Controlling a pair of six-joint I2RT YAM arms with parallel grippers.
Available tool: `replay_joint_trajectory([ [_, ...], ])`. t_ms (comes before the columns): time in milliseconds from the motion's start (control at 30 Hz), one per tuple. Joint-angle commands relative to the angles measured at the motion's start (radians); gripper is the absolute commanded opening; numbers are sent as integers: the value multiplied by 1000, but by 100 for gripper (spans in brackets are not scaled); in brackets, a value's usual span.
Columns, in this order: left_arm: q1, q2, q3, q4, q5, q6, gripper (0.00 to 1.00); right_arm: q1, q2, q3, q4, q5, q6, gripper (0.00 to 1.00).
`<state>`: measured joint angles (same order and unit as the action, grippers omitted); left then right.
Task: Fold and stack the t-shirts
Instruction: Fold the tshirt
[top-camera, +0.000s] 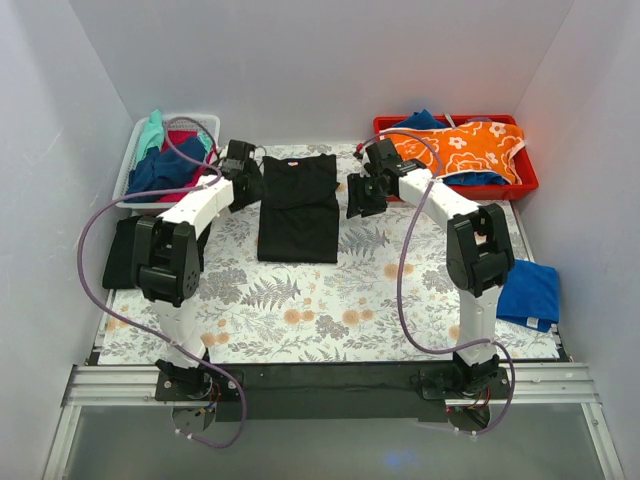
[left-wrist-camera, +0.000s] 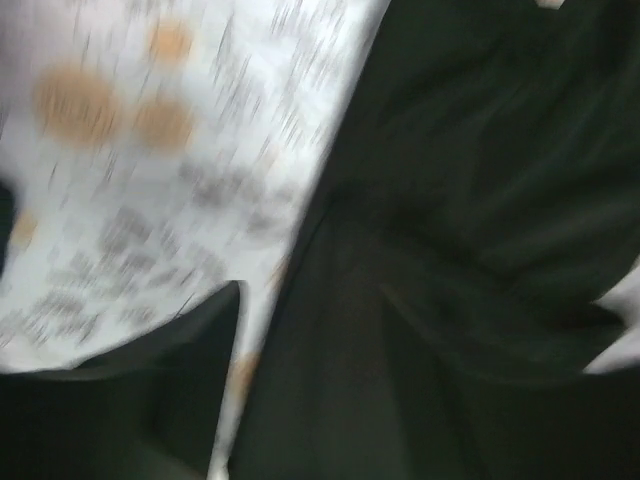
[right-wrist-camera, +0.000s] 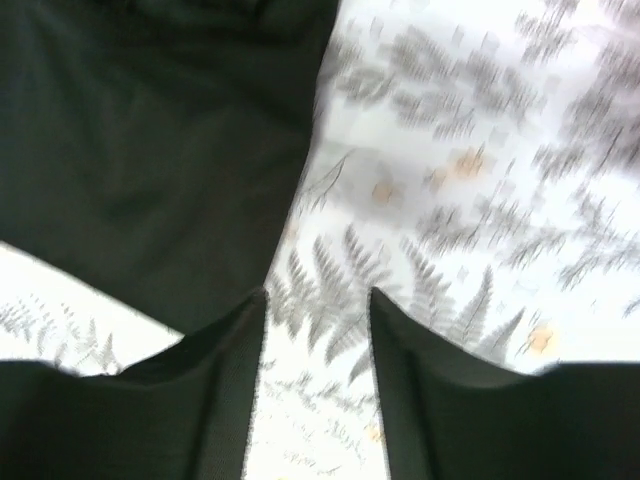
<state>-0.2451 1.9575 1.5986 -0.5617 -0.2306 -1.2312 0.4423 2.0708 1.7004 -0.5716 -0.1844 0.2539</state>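
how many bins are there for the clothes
2: a white basket at the back left and a red tray at the back right. No others show in any view.
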Motion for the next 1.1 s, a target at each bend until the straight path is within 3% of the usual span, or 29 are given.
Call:
replay_joint_trajectory([
  [0, 1, -205, -195, -3, 101, 15, 69, 19, -147, -138, 76, -104, 8, 62],
  [100, 3, -282, -299, 14, 148, 35, 71, 29, -198, -257, 162, -184, 50, 68],
  [233, 3, -351, -403, 40, 198, 24, 71, 52, -215, -359, 234, -236, 91, 68],
  [600, 4, -356, -569, 101, 278, -24, 66, 122, -152, -436, 381, -277, 179, 61],
  [1067, 7, -327, -683, 233, 310, -13, 66, 128, -121, -484, 368, -214, 156, 59],
])
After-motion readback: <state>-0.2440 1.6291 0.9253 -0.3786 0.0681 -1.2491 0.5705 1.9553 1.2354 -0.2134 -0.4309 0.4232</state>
